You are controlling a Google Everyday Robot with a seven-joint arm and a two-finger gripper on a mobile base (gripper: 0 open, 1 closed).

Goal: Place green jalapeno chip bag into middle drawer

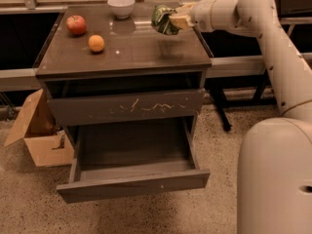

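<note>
Upper middle of the frame: the jaws at the tip of the white robot arm are clamped on the green jalapeno chip bag, small and wrinkly with pale print. They grip it by its right-hand edge. The bag hangs just clear of the brown desk, above the back right part of the top, and a dark shadow lies on the surface beneath it.

On that same desk top, a round red apple sits at upper left, and a small orange fruit is just beside it, lower and to the right. A white ceramic bowl stands at the back edge, left of the bag and apart from it.

Down the front of the desk, the grey drawer front with pale scratch marks is pushed in. Below it the middle drawer, wide, shallow and grey, stands pulled out toward the bottom of the frame. Its smooth front panel shows one tiny pale dot. The bag is well apart from it, high above and toward the right.

At far left an open brown cardboard box rests on the speckled floor, close against the desk. The robot's big white rounded body fills the lower right corner.
</note>
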